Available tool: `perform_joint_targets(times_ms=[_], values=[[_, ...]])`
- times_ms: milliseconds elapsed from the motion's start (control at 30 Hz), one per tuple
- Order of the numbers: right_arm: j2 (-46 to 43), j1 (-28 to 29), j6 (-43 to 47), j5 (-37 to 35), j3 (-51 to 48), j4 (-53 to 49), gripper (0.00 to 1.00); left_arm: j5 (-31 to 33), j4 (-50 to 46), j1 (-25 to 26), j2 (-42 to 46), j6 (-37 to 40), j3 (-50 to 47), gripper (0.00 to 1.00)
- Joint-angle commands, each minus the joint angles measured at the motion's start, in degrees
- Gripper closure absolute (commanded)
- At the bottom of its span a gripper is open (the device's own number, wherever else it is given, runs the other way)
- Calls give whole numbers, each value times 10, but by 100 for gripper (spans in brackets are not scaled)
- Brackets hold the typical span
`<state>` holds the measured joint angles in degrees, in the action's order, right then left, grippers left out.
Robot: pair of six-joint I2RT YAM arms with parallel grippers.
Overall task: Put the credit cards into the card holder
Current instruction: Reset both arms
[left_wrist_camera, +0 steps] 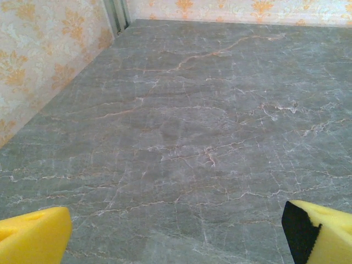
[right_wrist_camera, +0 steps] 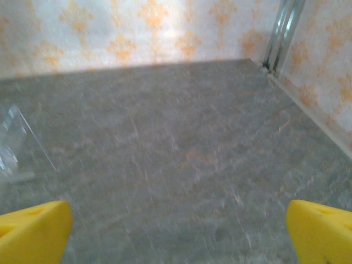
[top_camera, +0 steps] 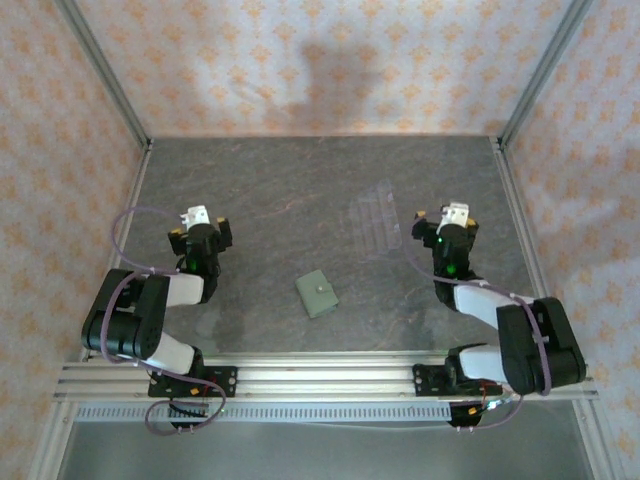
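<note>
1. Both tools stand wide open and hold nothing: my left gripper (top_camera: 197, 216) and my right gripper (top_camera: 455, 214).
2. The small sage-green fold-over card holder (top_camera: 317, 294) lies shut and skewed between my arms. It is nearer my bases than either gripper, and roughly midway between them.
3. The clear ridged acrylic tray (top_camera: 375, 222) lies just inboard of my right gripper. I cannot tell whether it holds the credit cards.

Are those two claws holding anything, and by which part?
Nothing is held. The left gripper and right gripper are both open, and the small sage-green fold-over wallet lies apart from them on the grey table.
</note>
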<state>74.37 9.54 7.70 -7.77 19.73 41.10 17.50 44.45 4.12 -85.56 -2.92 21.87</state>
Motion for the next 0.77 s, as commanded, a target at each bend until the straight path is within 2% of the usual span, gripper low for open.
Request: perform_joint_targets(times_ms=[0,133,167,200,267,333,367,433,567,733], values=[[25,-14,20,53,-22,65,1,-10,2,0,1,8,13,0],[160,-46,-8,57,-85,319,0,-10,3,0,1,8,13,0],[179,-46,-6,59,-95,370,0,-9,1,0,1,7,13,0],[177,-46,-5,62,-99,376,0,-8,2,2,0,9,13,0],[142,-48,-6,70,-63,264,0,-8,2,2,0,9,13,0],[132,-68,-10,119,6,116,0,-8,1,1,0,9,14,0],[139,-84,-25,136,22,95,0,-7,1,2,0,9,15,0],[141,-99,-42,149,27,91,0,-7,1,2,0,9,14,0],[144,-100,-45,148,33,81,1,-39,-11,0,-2,18,22,0],[143,-100,-42,145,28,88,1,-43,-8,-2,-2,20,20,0]])
